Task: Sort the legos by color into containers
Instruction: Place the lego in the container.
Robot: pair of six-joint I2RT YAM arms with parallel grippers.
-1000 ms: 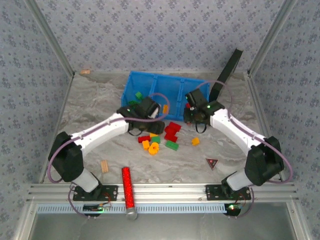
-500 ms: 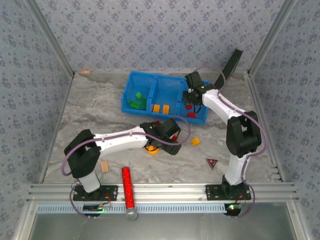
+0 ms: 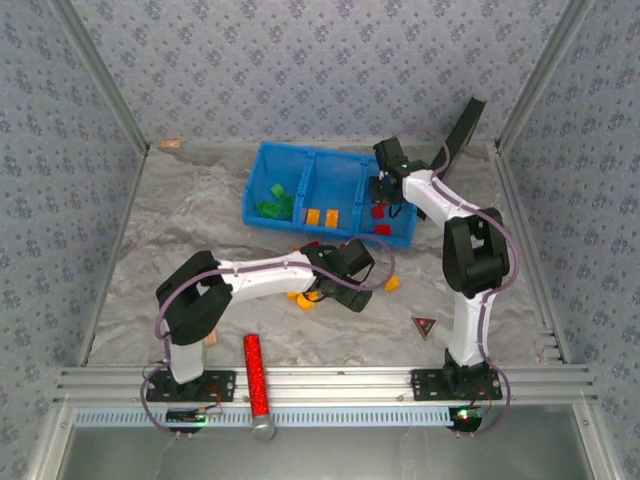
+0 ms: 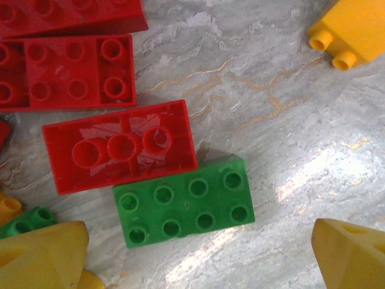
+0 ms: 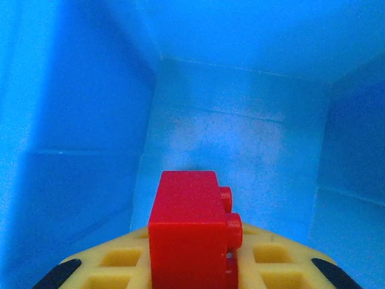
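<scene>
Now my right gripper (image 3: pixel 385 193) clamps a red plastic brick (image 5: pixel 189 232) over the right compartment (image 5: pixel 240 138) of the bright blue plastic bin (image 3: pixel 300 160) by the worktop's (image 3: pixel 180 230) far edge; my left gripper (image 4: pixel 198 256) gapes above a green studded brick (image 4: pixel 183 201).

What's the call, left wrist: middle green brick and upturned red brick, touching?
Touching. Left wrist view: the green brick has its long top edge butted against the lower edge of the upturned red brick, no gap visible.

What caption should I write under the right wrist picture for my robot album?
The right gripper holds a red brick inside a blue bin compartment.
</scene>
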